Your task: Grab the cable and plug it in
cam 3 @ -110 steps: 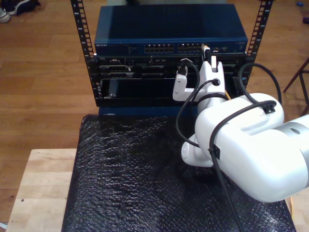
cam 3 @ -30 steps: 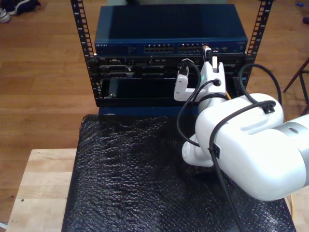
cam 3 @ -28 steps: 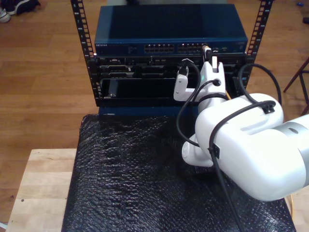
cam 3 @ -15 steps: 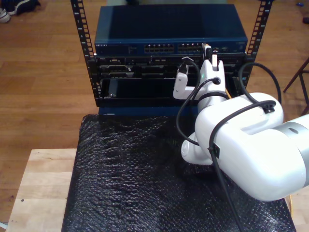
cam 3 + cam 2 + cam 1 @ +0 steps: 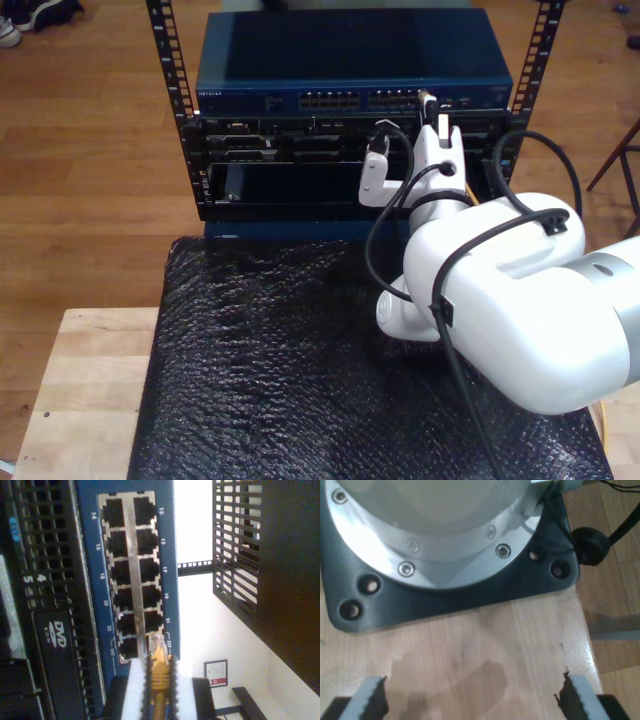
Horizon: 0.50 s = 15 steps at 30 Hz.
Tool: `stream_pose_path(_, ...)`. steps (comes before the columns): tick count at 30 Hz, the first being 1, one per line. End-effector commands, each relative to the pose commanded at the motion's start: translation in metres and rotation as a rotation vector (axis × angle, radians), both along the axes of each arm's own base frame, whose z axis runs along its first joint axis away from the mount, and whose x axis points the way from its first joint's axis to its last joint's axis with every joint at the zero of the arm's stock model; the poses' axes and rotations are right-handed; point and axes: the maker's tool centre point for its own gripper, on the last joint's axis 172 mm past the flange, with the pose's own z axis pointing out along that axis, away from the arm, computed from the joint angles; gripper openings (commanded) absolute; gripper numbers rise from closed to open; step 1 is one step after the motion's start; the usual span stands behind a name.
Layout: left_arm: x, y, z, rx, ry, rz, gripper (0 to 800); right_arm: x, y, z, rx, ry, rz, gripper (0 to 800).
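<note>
The grab is done: my second gripper [image 5: 159,690] has its fingers clamped on the cable [image 5: 159,672], its clear plug at the mouth of a port on the blue switch [image 5: 167,575], not yet seated. My first gripper [image 5: 470,700] hangs open above the bench [image 5: 485,650].

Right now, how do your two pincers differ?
My second pincer is shut on the cable, its plug at the switch ports. My first pincer is open and holds nothing, facing a wooden surface beside an arm base. Both have white fingers with dark ridged pads.
</note>
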Motion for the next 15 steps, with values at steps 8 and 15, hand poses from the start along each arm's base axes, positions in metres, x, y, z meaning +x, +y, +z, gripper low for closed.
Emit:
stream_pose_path(8, 0.0001, 0.0004, -0.0001, 0.001, 0.0, 0.0, 800, -0.0008, -0.0014, -0.0002, -0.001, 0.0, -0.002, 0)
stream_pose_path(15, 0.0001, 0.0004, -0.0001, 0.001, 0.0, 0.0, 800, -0.0017, -0.0033, 0.002, -0.002, -0.007, -0.007, 0)
